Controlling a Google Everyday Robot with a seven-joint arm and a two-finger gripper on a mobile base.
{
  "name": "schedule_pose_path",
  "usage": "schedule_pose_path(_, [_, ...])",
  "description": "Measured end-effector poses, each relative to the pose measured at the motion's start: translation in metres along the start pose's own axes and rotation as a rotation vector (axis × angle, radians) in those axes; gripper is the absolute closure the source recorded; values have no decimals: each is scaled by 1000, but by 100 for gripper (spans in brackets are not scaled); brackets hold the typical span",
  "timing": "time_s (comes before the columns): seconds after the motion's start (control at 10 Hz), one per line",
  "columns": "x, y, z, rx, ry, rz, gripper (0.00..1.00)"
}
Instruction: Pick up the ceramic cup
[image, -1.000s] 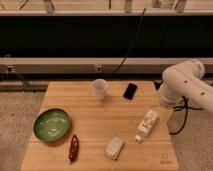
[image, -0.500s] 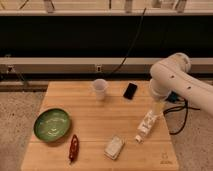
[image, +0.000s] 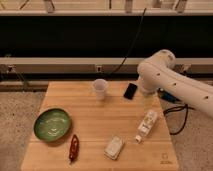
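Observation:
The ceramic cup (image: 100, 89) is small, plain and white, and stands upright at the back middle of the wooden table (image: 95, 117). My white arm (image: 165, 80) reaches in from the right, its bend above the table's back right corner. My gripper (image: 146, 92) is at the arm's lower end, just right of a black phone (image: 130, 90) and about a hand's width right of the cup. It holds nothing that I can see.
A green bowl (image: 52, 124) sits front left. A red object (image: 73, 148) and a pale packet (image: 114, 147) lie near the front edge. A white labelled bottle (image: 146, 125) lies on its side at the right. Cables hang behind.
My arm has swung left, from beyond the table's right edge to over its back right corner, nearer the phone and the cup. The objects have not moved.

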Motion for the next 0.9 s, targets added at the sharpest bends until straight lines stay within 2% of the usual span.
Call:
schedule_pose_path(0.2, [-7, -6, 1, 9, -5, -19, 20])
schedule_pose_path(0.4, [-32, -22, 4, 26, -23, -57, 20])
schedule_pose_path(0.9, [-44, -33, 8, 48, -29, -123, 20])
